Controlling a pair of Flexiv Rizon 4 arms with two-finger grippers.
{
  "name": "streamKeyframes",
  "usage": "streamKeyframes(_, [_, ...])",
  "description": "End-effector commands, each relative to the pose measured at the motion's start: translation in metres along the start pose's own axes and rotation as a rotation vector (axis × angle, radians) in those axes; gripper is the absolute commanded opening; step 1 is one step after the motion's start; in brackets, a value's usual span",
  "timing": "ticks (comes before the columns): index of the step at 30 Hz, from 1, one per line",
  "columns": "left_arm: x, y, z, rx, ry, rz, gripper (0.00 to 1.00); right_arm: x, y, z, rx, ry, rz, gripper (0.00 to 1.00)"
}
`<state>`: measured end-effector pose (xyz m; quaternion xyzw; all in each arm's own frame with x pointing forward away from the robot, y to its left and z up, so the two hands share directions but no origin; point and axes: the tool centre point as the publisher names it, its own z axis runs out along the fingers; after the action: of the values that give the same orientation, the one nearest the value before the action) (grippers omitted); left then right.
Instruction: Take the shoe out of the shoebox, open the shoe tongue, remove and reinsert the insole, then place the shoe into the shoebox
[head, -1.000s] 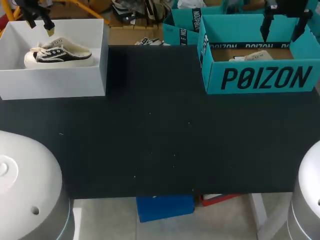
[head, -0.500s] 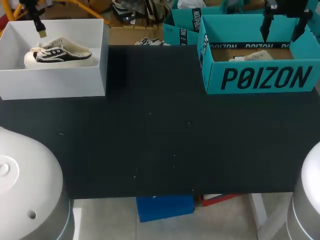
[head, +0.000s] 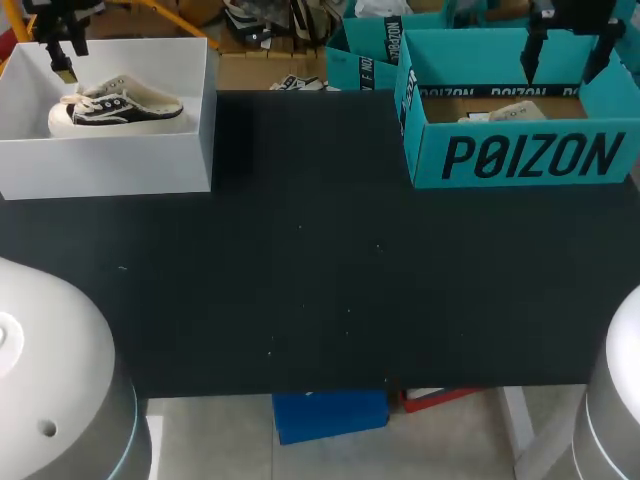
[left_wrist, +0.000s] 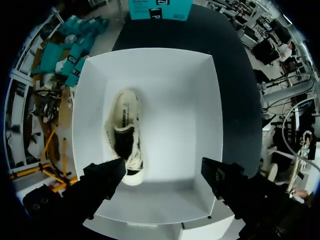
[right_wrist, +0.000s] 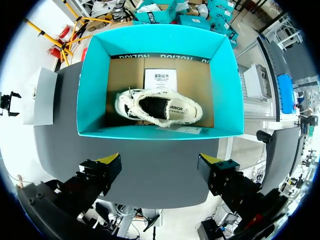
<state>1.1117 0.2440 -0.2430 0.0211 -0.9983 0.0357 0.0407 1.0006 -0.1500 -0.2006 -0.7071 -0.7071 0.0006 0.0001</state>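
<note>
A black and cream shoe (head: 118, 108) lies on its sole in the white shoebox (head: 110, 165) at the table's far left. My left gripper (head: 62, 60) hangs open above the box's far left corner, over the shoe's toe end. In the left wrist view the shoe (left_wrist: 125, 135) lies ahead of the open left gripper (left_wrist: 162, 175), nearer one finger, untouched. A second cream shoe (head: 500, 112) lies in the teal shoebox (head: 520, 155) at the far right. Above it my right gripper (head: 565, 62) is open and empty. The right wrist view shows that shoe (right_wrist: 160, 107) ahead of the right gripper (right_wrist: 161, 167).
The black table top (head: 320, 280) stretches between and in front of the two boxes. More teal boxes (head: 365, 50) stand behind the table's far edge. A white card (right_wrist: 160, 80) lies on the teal box's floor beside the shoe.
My left gripper has shifted left over the white box and turned, so its fingers now line up differently. The right arm, both shoes and both boxes have stayed put.
</note>
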Motion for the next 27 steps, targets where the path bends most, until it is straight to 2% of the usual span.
streamKeyframes(1, [-0.017, -0.003, 0.017, -0.010, 0.019, 0.015, 0.62, 0.000, 0.000, 0.000, 0.000, 0.000, 0.000, 1.00])
streamKeyframes(2, [-0.019, -0.004, 0.019, -0.018, 0.016, 0.024, 0.56, 0.000, 0.000, 0.000, 0.000, 0.000, 0.000, 1.00])
streamKeyframes(3, [-0.021, -0.005, 0.021, -0.017, 0.016, 0.025, 0.59, 0.000, 0.000, 0.000, 0.000, 0.000, 0.000, 1.00])
streamKeyframes(9, [-0.030, -0.009, 0.030, -0.016, 0.016, 0.038, 0.51, 0.000, 0.000, 0.000, 0.000, 0.000, 0.000, 1.00])
streamKeyframes(15, [-0.037, -0.010, 0.049, -0.031, 0.018, 0.040, 0.55, 0.000, 0.000, 0.000, 0.000, 0.000, 0.000, 1.00])
streamKeyframes(18, [-0.041, -0.009, 0.061, -0.034, 0.027, 0.040, 0.65, 0.000, 0.000, 0.000, 0.000, 0.000, 0.000, 1.00])
streamKeyframes(21, [-0.043, -0.009, 0.069, -0.035, 0.032, 0.036, 0.61, 0.000, 0.000, 0.000, 0.000, 0.000, 0.000, 1.00])
streamKeyframes(24, [-0.044, -0.011, 0.075, -0.029, 0.032, 0.039, 0.63, 0.000, 0.000, 0.000, 0.000, 0.000, 0.000, 1.00])
streamKeyframes(27, [-0.047, -0.011, 0.081, -0.023, 0.036, 0.041, 0.60, 0.000, 0.000, 0.000, 0.000, 0.000, 0.000, 1.00])
